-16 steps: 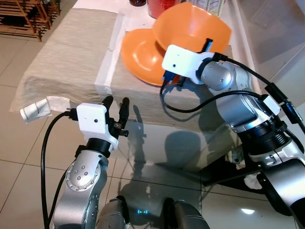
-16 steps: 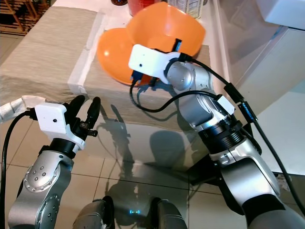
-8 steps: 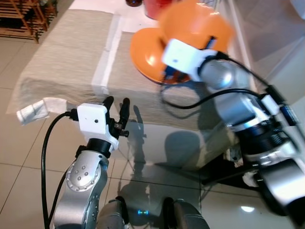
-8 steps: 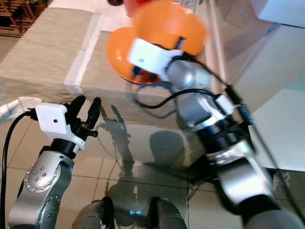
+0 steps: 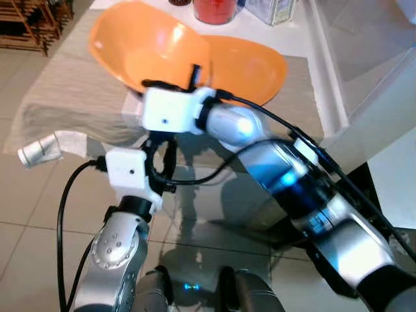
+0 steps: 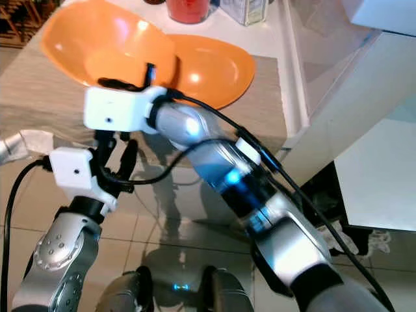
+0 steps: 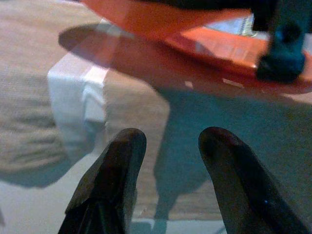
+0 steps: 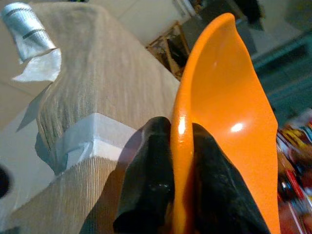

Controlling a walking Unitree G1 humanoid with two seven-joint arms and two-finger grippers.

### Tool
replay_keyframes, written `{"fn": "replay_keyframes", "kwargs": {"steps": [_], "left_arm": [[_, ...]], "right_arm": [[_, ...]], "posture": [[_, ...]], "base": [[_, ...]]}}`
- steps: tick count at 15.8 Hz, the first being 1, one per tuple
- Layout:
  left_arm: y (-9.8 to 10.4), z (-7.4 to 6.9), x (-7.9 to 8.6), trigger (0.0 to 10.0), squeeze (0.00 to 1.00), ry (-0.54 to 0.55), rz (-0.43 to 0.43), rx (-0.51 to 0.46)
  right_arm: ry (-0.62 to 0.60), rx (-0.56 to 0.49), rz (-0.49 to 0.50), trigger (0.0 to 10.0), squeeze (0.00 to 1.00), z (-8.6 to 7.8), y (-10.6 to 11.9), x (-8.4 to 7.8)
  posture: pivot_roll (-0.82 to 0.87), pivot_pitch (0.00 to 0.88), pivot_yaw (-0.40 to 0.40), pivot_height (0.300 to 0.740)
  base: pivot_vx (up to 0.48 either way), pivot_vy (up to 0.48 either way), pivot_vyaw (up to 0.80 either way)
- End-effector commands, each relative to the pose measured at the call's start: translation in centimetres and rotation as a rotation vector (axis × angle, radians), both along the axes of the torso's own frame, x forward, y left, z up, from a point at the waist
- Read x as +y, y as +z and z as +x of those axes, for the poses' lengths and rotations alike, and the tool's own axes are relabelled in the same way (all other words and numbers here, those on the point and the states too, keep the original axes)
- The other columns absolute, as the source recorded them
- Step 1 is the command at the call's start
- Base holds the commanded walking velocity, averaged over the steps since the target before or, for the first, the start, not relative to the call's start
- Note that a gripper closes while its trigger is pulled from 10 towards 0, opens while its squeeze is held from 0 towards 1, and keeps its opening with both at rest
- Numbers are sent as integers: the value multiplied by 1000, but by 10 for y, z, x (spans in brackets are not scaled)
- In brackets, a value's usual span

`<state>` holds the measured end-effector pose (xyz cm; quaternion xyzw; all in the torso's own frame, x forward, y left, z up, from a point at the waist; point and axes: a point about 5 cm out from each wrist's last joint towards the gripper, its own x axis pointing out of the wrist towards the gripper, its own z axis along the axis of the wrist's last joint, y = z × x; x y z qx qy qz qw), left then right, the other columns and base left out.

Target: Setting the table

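The right end effector point(image 8: 181, 146) swung its pinched orange bowl point(image 5: 146, 42) to upper left; left end effector point(image 7: 168, 146) stood open

My head's two eyes look steeply down over the table point(image 5: 78, 84), sharing my arms. My left wrist camera faces its edge; my right sits tight against the orange bowl point(image 8: 222, 122).

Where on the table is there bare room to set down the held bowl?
Free: the cloth at the table's left end, left of the white strip. Crowded: the right end, where an orange plate lies with jars behind it. The right gripper holds the bowl above the middle.
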<state>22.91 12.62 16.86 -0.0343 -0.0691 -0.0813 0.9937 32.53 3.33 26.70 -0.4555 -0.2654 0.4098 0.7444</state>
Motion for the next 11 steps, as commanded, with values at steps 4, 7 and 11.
{"fn": "replay_keyframes", "kwargs": {"steps": [4, 7, 11], "left_arm": [[1, -17, -7, 10000, 0, 10, -14, 21], [2, -26, -6, 10000, 0, 34, -24, 36], [4, -30, -9, 10000, 0, 41, -32, 49]], "right_arm": [[65, -155, 52, 0, 0, 6, 23, 35], [56, -190, -5, 3961, 0, 13, 28, 47], [-18, -187, -117, 10000, 1000, 27, 26, 46]], "posture": [[-10, 316, -85, 740], [1, 350, -96, 740], [7, 359, -101, 740]], "base": [[0, 0, 0], [0, 0, 0], [0, 0, 0]]}}
